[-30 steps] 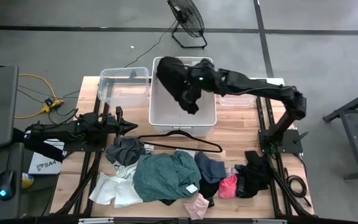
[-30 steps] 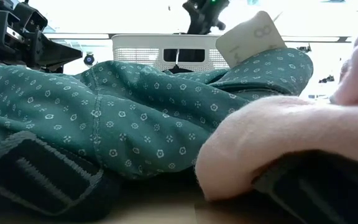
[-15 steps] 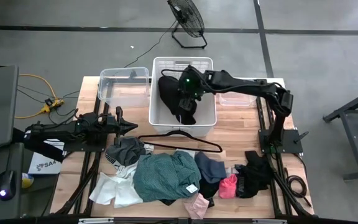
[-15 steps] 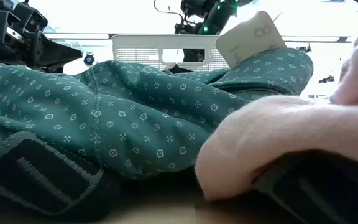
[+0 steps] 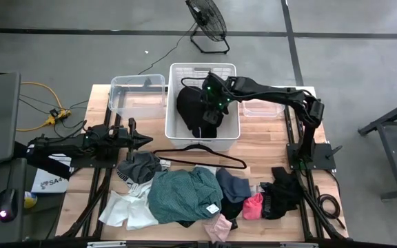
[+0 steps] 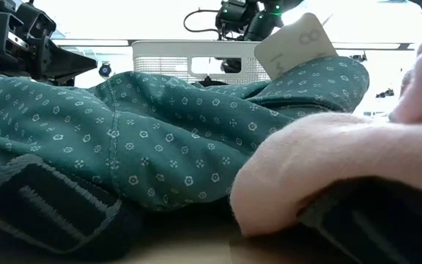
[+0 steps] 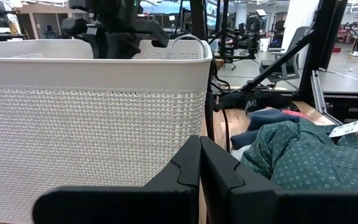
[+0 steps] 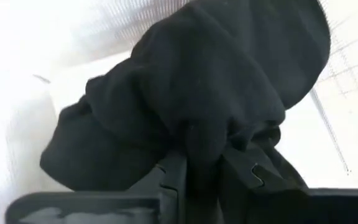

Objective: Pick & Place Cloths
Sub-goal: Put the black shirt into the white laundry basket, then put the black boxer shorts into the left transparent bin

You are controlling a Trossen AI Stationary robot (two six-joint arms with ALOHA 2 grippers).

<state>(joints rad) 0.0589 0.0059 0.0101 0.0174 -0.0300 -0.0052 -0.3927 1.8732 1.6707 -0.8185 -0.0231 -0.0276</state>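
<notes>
My right gripper (image 5: 210, 110) sits over the one white woven basket (image 5: 175, 125), its fingers pinched on a black garment (image 5: 193, 111); in the right wrist view that black cloth (image 8: 197, 99) bunches between the two fingers and drapes down past them into the basket's interior. My left gripper (image 5: 143, 140) waits off to the side, level with the basket's front edge, fingers pressed together with nothing between them; the left wrist view shows them closed right in front of the basket wall (image 7: 92, 124). Just beyond the left gripper stands one clear plastic bin (image 5: 119, 103); a second clear container (image 5: 262, 110) lies under the right arm, on the far side of the basket. One thin black wire hanger (image 5: 198, 158) lies between the basket and the pile. Nearer the table's front edge than either gripper, I count in the pile: one large teal-green patterned piece (image 5: 181, 196), one grey (image 5: 140, 165), one white (image 5: 126, 210), one navy (image 5: 234, 184), two pink (image 5: 252, 205), (image 5: 218, 226), and one more black heap (image 5: 281, 193) by the right arm's base. One floor fan (image 5: 207, 21) stands beyond the table.
</notes>
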